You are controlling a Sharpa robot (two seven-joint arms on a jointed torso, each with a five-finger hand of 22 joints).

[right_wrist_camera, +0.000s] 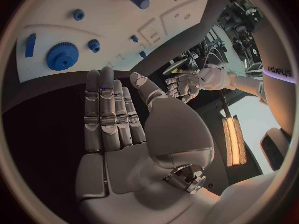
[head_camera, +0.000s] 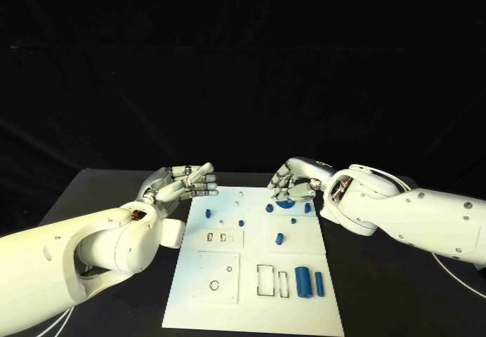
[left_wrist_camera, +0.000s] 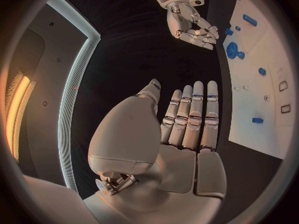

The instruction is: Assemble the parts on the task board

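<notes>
Right hand (head_camera: 295, 184), fingers straight together and holding nothing, hovers at the board's (head_camera: 253, 309) far edge; the blue gear (head_camera: 284, 204) sits just beside it, toward 6 o'clock, possibly partly hidden. Left hand (head_camera: 188, 182), also empty with fingers extended, is farther off.

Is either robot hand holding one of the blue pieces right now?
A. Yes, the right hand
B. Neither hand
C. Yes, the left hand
B: the left hand and the right hand both show bare palms and straight fingers, while the blue parts lie on the task board.
</notes>
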